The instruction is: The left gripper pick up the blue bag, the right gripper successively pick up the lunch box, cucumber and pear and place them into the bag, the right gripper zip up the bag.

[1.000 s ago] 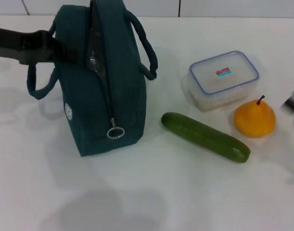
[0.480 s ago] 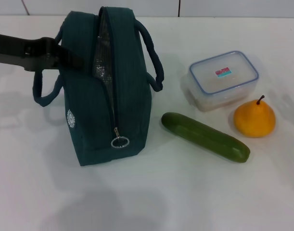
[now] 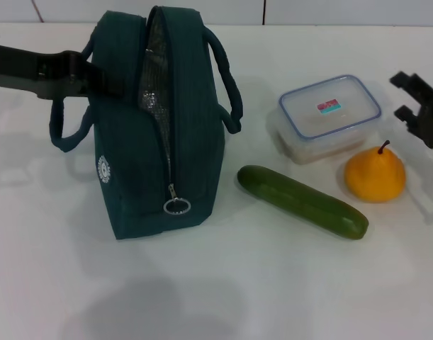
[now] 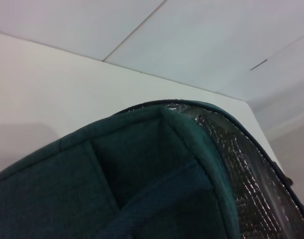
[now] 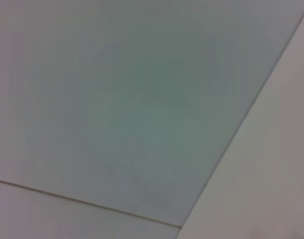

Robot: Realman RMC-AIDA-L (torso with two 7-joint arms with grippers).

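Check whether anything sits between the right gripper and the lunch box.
Nothing visible does. The right gripper hangs at the table's right edge, fingers spread, with bare table between it and the lunch box. The pear sits nearer the robot, off that line.

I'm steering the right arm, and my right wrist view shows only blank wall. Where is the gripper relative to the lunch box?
Observer: The right gripper hangs open just to the robot's right of the lunch box, not touching it.
Operator: Is the bag ready to receive it?
Observer: The blue bag stands upright, its zip open on foil lining, with the left gripper at its left side by a handle.
Operator: Anything packed yet?
Observer: Not these: the cucumber and pear lie on the table beside the box.
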